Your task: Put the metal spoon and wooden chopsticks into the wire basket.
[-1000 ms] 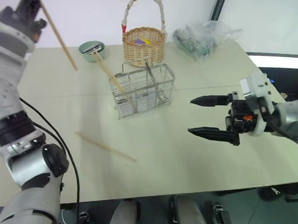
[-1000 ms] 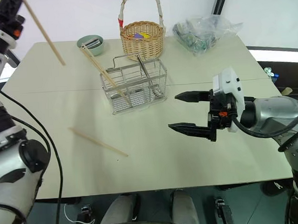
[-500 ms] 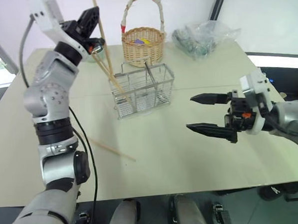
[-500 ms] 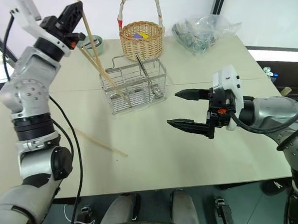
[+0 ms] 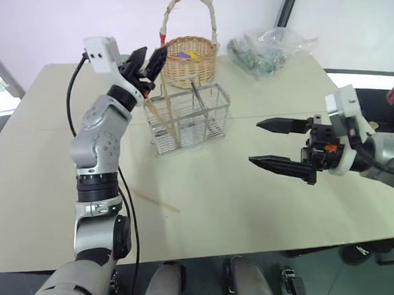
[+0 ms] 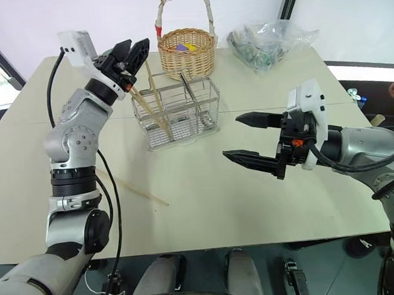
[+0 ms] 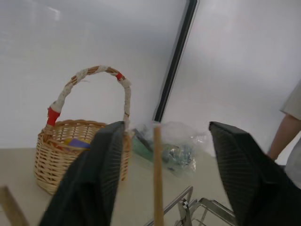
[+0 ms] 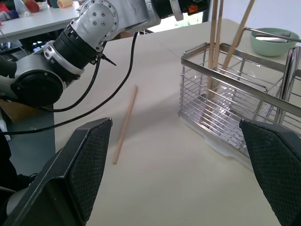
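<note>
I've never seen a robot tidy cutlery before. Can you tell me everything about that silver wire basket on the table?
The wire basket is a rectangular caddy of shiny silver wire mesh, standing upright on the pale table in front of a round wicker basket. A thin wire handle rises along its middle, and dividers split it into compartments. Wooden chopsticks stand leaning in its left end. A metal spoon stands near the middle. The left gripper hovers open just above that left end.
</note>
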You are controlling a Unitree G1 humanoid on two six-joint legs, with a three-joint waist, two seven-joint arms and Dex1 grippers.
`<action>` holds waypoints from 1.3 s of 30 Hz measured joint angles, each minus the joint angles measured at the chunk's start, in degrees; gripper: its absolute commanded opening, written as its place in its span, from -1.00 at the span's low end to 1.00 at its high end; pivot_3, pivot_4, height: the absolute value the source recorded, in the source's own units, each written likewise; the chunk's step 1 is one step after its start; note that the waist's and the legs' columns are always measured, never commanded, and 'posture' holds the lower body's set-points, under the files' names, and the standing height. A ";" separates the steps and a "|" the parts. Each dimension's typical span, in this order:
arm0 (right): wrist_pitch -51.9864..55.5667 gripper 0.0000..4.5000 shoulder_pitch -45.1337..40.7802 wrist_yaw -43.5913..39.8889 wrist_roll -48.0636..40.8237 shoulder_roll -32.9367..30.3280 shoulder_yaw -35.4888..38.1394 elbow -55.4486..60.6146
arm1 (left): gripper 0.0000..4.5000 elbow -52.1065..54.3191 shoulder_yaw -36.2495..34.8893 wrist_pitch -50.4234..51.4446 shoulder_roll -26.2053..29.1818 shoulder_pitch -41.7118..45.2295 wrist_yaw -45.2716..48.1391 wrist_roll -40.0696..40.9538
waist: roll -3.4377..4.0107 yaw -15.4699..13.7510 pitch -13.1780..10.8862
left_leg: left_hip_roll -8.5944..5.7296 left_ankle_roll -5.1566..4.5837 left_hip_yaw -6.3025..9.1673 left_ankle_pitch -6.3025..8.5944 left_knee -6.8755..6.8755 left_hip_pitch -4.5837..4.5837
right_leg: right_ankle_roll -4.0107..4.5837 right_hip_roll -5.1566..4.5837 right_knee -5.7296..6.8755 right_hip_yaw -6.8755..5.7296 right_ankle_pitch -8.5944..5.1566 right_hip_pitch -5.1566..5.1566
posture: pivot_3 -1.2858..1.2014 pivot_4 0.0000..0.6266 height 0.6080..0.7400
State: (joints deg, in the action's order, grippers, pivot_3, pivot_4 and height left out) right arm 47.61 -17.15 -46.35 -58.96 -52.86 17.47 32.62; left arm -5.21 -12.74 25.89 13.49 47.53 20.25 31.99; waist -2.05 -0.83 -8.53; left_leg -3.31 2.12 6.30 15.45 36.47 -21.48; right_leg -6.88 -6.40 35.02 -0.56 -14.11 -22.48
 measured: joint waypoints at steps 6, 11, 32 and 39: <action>-0.01 0.99 -1.06 0.03 -0.01 0.01 -0.43 -0.24 | 0.98 2.02 -0.63 3.12 4.66 -0.66 0.99 1.59 | 0.03 0.14 -0.02 | 0.02 0.00 0.01 0.00 -0.04 0.00 | 0.00 0.05 0.02 0.00 0.00 -0.06 | 0.03 -0.52 0.10; -0.24 0.99 -1.55 -1.16 0.64 0.00 -1.40 -1.21 | 0.98 4.88 -1.81 10.60 19.08 0.96 11.71 6.92 | 0.04 0.28 -0.05 | 0.06 0.00 0.01 0.00 -0.16 -0.01 | 0.02 0.14 0.04 0.00 -0.01 -0.16 | 0.03 -0.52 0.10; -4.09 0.99 1.93 -2.99 6.37 1.80 -4.56 -3.18 | 0.98 6.96 29.72 -8.42 47.82 -7.03 71.98 -6.75 | 0.41 -0.36 -0.23 | 0.11 -0.02 -0.06 0.00 -0.23 -0.07 | 0.47 -0.11 -0.09 0.06 -0.26 -0.16 | 0.03 -0.52 0.10; -2.18 0.99 8.28 1.88 3.35 1.89 0.29 2.80 | 0.98 -5.74 42.84 -22.05 41.86 -0.37 72.04 -13.18 | 0.37 0.08 -0.23 | 0.10 -0.13 -0.07 0.05 -0.27 -0.10 | 0.43 -0.09 -0.12 0.04 -0.24 -0.20 | 0.03 -0.52 0.10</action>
State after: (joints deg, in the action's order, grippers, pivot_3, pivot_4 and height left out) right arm 45.43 -8.87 -44.47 -55.60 -50.97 17.76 35.42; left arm -10.95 30.09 3.84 55.35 47.16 92.29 18.81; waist -1.68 -0.75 -8.76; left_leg -3.21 1.99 6.22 15.50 36.20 -21.58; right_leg -6.45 -6.49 34.89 -0.51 -14.35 -22.68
